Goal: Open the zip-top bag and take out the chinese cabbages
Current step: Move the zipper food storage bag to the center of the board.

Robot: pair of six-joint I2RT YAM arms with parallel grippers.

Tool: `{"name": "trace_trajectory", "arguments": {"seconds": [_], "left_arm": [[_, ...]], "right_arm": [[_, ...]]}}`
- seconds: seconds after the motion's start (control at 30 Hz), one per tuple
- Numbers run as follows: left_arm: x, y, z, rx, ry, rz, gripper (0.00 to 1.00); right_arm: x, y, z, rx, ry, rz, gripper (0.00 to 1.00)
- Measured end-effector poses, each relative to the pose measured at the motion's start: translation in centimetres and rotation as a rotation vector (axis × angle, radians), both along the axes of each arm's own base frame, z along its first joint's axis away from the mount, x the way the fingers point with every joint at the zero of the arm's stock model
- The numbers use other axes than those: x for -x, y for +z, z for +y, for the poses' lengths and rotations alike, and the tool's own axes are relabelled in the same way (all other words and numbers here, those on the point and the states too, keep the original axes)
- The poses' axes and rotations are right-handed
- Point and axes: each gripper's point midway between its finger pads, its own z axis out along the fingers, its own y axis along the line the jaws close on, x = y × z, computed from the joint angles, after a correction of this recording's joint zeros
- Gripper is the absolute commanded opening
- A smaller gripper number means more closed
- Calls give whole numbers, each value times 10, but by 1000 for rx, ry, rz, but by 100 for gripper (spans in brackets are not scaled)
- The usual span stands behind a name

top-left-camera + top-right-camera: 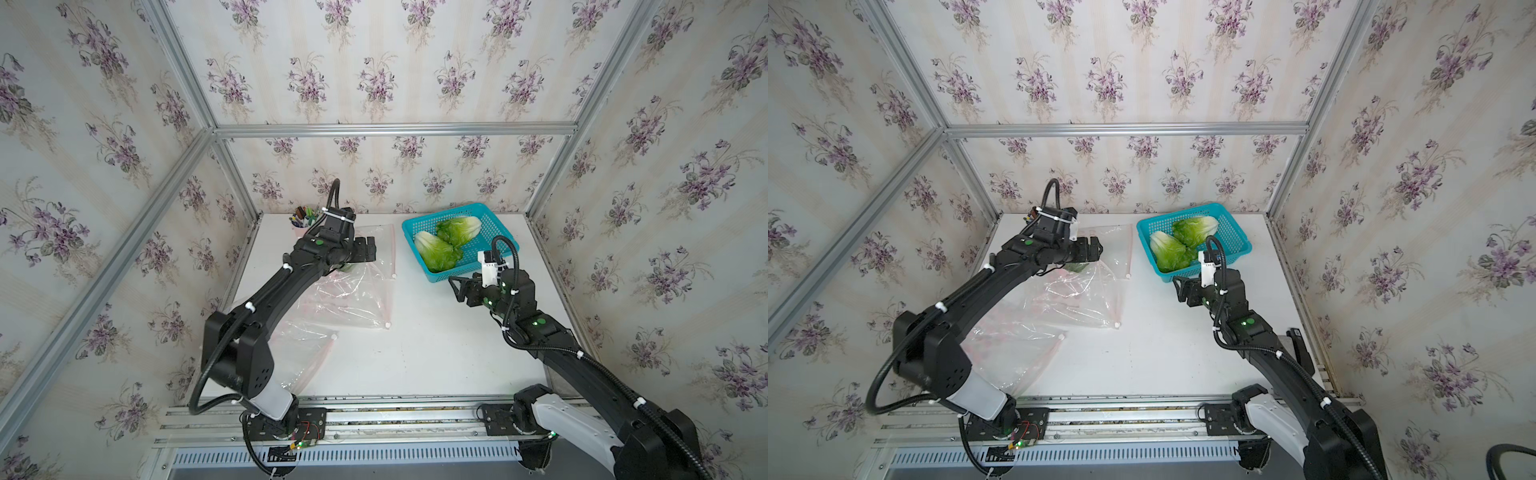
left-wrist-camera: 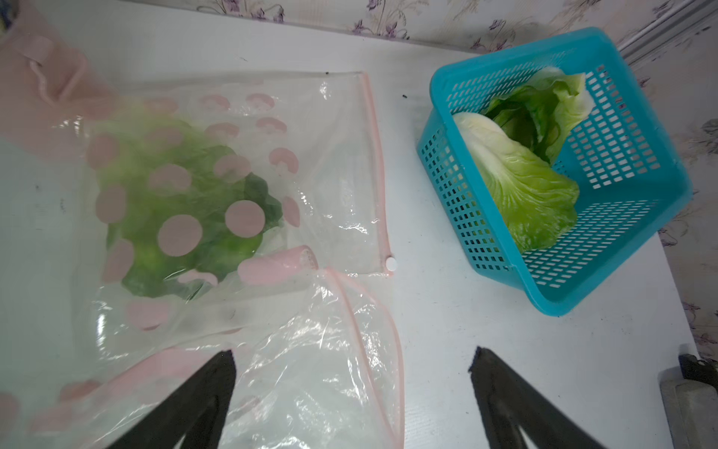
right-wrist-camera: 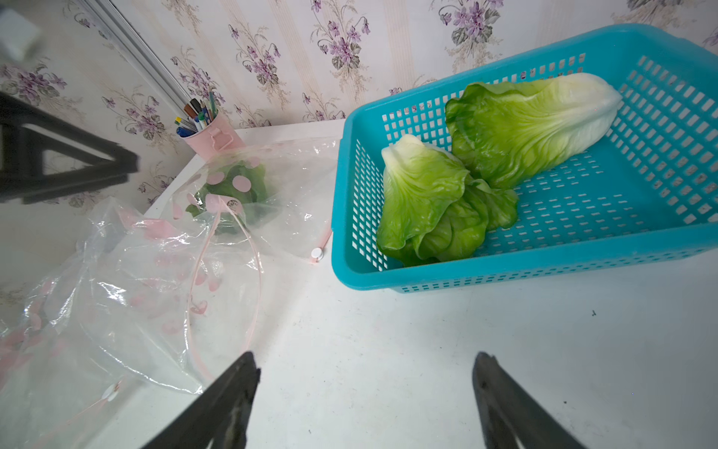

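Clear zip-top bags (image 1: 353, 299) with pink dots and pink zip strips lie crumpled on the left half of the white table. One chinese cabbage (image 2: 186, 202) lies inside the rear bag (image 2: 330, 163) and shows as a green patch (image 1: 347, 268) under my left wrist. My left gripper (image 2: 351, 355) hangs open over loose plastic, gripping nothing, and appears in both top views (image 1: 368, 249) (image 1: 1094, 249). Two more cabbages (image 1: 436, 251) (image 1: 459, 230) lie in the teal basket (image 1: 494, 226). My right gripper (image 3: 365, 359) stands open and empty over bare table, just in front of the basket (image 3: 582, 217).
A pink cup of pens (image 1: 305, 218) stands at the back left corner against the wall. Aluminium frame posts and flowered walls close in the table on three sides. The arm bases sit on a rail along the front edge.
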Motion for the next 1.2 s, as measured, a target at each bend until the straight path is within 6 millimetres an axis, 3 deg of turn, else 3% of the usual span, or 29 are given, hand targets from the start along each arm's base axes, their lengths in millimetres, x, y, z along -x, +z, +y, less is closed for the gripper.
{"name": "trace_trajectory", "arguments": {"seconds": [0.17, 0.33, 0.47, 0.63, 0.7, 0.8, 0.9, 1.0, 1.13, 1.2], "left_arm": [[-29, -52, -11, 13, 51, 96, 65], [-34, -91, -25, 67, 59, 168, 51], [-10, -128, -32, 92, 56, 239, 48], [48, -171, -62, 133, -12, 358, 50], [63, -172, -76, 186, -45, 364, 60], [71, -165, -83, 225, -54, 347, 98], [71, -148, -84, 247, -43, 305, 99], [58, -134, -76, 224, -4, 207, 100], [39, -149, -62, 224, 93, 142, 97], [29, -160, -59, 246, 137, 116, 86]], "right_arm": [[4, 2, 0, -25, -1, -7, 82], [6, 0, 2, -42, 7, 2, 82], [8, -5, 2, -43, 9, 12, 81], [9, -11, 1, -37, 9, 28, 81], [9, -13, 2, -35, 9, 31, 81], [9, -14, 1, -29, 10, 35, 82], [9, -14, 1, -27, 12, 34, 83], [9, -13, 1, -27, 11, 33, 83], [9, -12, 1, -29, 11, 28, 83], [10, -11, 1, -29, 12, 25, 83]]}}
